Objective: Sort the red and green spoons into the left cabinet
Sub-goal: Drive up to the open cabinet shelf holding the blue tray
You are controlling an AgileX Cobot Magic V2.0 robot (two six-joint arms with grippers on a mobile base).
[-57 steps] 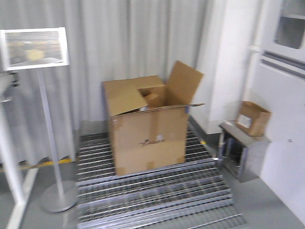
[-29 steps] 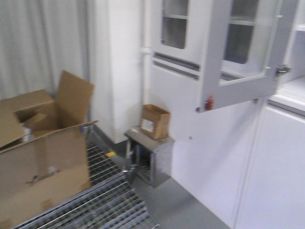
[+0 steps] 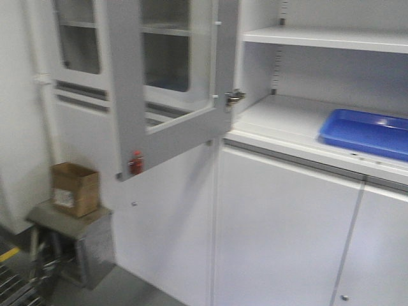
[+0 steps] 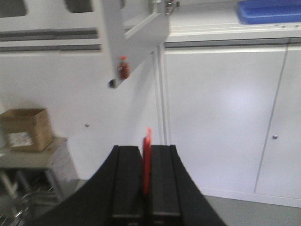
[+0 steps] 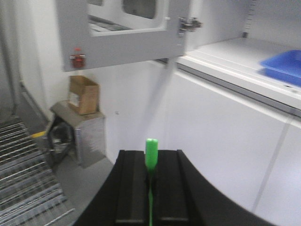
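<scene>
My left gripper (image 4: 146, 149) is shut on the red spoon (image 4: 147, 162), which stands edge-on between the black fingers with its tip poking up past them. In the right wrist view the green spoon (image 5: 151, 151) is pinched the same way, its rounded end rising above my shut right gripper (image 5: 150, 154). Ahead and above both stands the light grey cabinet (image 3: 299, 118) with an open shelf (image 5: 221, 52) and a grey back wall. Neither gripper shows in the front view.
A blue tray (image 3: 368, 131) lies on the cabinet shelf at the right. A glazed grey door (image 3: 167, 137) hangs open toward me, with a small red part (image 3: 136, 162) at its lower corner. Closed white lower doors (image 3: 280, 236) sit below. A small cardboard box (image 3: 74, 188) rests on a metal stand (image 3: 73, 239) at the left.
The front view has swung right, from the big open carton on floor grating, past the small box on the stand, to the open cabinet shelf with the blue tray.
</scene>
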